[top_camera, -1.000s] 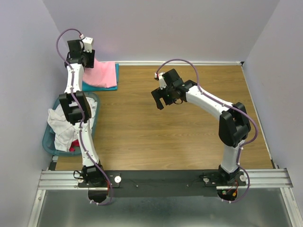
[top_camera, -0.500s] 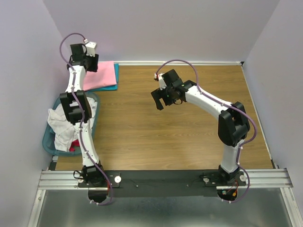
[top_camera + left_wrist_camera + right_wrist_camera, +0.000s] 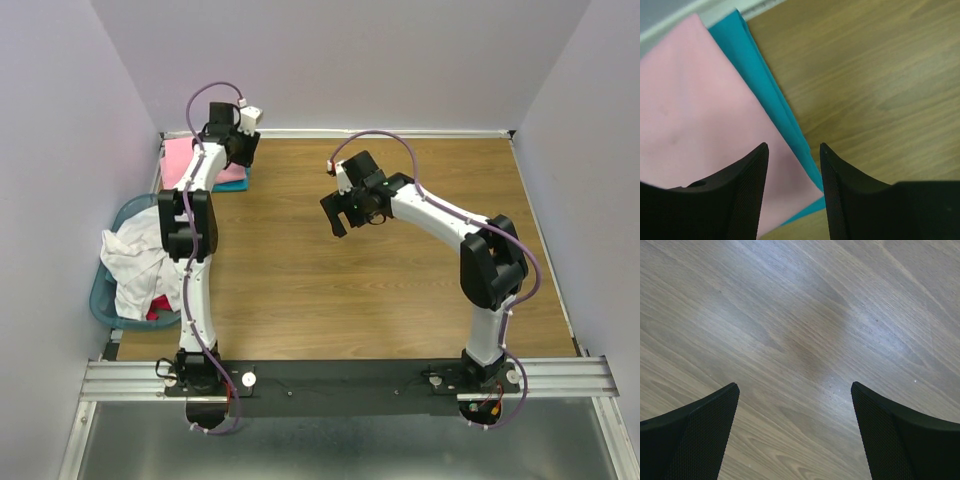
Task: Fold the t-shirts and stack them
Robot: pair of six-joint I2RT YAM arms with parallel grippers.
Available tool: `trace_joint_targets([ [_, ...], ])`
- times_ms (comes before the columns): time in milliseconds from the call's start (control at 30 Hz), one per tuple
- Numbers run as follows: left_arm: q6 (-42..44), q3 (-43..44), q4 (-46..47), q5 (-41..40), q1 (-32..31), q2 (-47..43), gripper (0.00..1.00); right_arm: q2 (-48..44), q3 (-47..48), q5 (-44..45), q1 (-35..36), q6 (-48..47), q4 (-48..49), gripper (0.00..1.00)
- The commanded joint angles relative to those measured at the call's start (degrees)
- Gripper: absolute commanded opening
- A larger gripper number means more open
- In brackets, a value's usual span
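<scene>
Fingers [image 3: 752,195] of the left gripper [image 3: 791,147] stand partly apart with nothing between them, released, above the folded light pink t-shirt [image 3: 695,100], which lies on top of the folded teal t-shirt [image 3: 767,95]; a strip of teal shows past the pink's edge and runs slantwise from the far edge of the tabletop [image 3: 880,75] down through the gap between the fingers, so one corner of the stack sits just under them. At the right wrist, the right gripper [image 3: 794,386] is spread wide and empty, with only bare wood beneath. From above, the stack sits in the far left corner of the tabletop; the left arm is stretched nearly straight along the left edge with its wrist over the stack's right side, while the right arm is bent at the elbow, its gripper above the middle of the tabletop, well apart from any cloth. Crumpled white t-shirts [image 3: 128,262] fill the light-blue basket [image 3: 98,292] at the left edge, toward the near side. Judging by that, the next shirt lies toward the near edge from the left fingers, and the left arm is much the nearer one
</scene>
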Motion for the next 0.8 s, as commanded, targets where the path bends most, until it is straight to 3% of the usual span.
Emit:
trace_joint_targets([
  [0,4.26,-5.35,-1.30,-2.85,-0.48,-7.28,0.52,-0.57,-1.01,-0.23,-0.04,0.52,-0.83,1.00],
  [100,8.83,-8.61,-2.00,-5.74,-1.09,-10.19,0.43,-0.75,-1.28,-0.40,-0.04,0.52,-0.83,1.00],
  [233,13.23,-10.36,-3.06,-10.39,-2.32,-12.23,0.40,-0.48,-1.28,-0.75,-0.04,0.61,-0.74,1.00],
  [500,22.45,-9.67,-6.83,-11.46,-5.40,-11.97,0.43,-0.13,-1.01,-0.93,-0.04,0.70,-0.83,1.00],
  [767,24.40,-5.97,-12.38,-18.22,-7.24,-6.70,0.51,-0.22,-1.10,-0.84,0.05,0.70,-0.83,1.00],
])
